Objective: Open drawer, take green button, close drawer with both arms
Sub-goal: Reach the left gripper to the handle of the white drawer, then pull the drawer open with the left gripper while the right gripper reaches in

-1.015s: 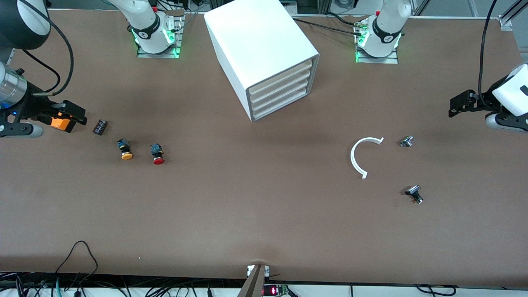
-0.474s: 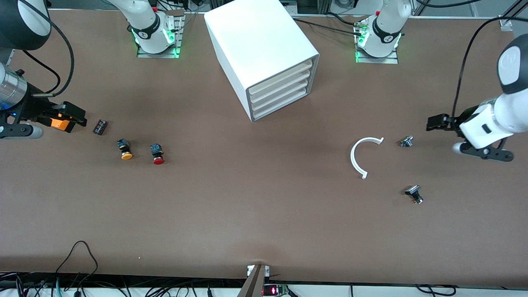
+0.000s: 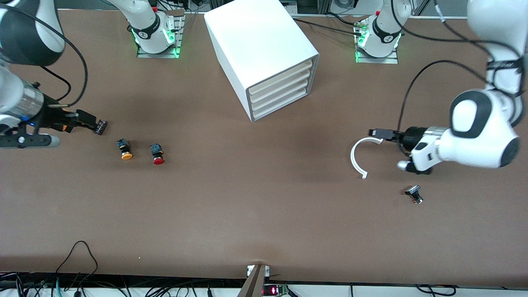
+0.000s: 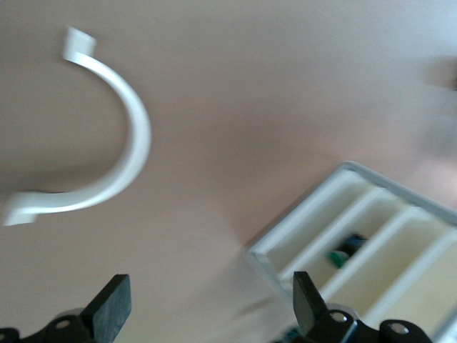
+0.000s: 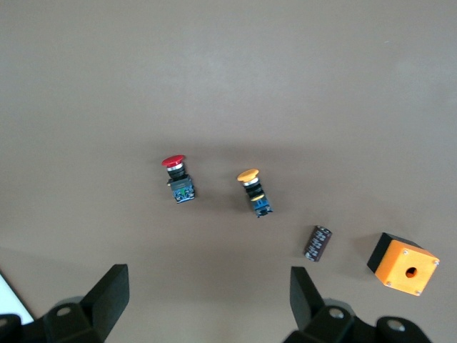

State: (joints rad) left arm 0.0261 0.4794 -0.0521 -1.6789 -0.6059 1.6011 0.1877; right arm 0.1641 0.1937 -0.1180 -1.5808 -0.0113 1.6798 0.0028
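The white cabinet (image 3: 260, 45) stands between the two arm bases, and all four cream-fronted drawers (image 3: 280, 88) are pushed in. In the left wrist view, the cabinet front (image 4: 357, 236) shows a small green and dark thing (image 4: 341, 253) in one drawer slot, possibly the button. My left gripper (image 3: 379, 133) (image 4: 211, 307) is open over one end of a white arc piece (image 3: 357, 154) (image 4: 121, 143). My right gripper (image 3: 84, 121) (image 5: 208, 300) is open and empty, high over the table next to a small black capacitor (image 3: 100, 126) (image 5: 318, 243).
An orange-capped button (image 3: 124, 149) (image 5: 253, 189) and a red-capped button (image 3: 156, 153) (image 5: 177, 177) lie toward the right arm's end. An orange box (image 5: 403, 263) sits under the right hand. A small black and metal part (image 3: 414, 194) lies nearer the front camera than the arc.
The left arm has swung in from its end of the table, and its gripper is now over the white arc. The right gripper has shifted toward the capacitor and now covers the orange box.
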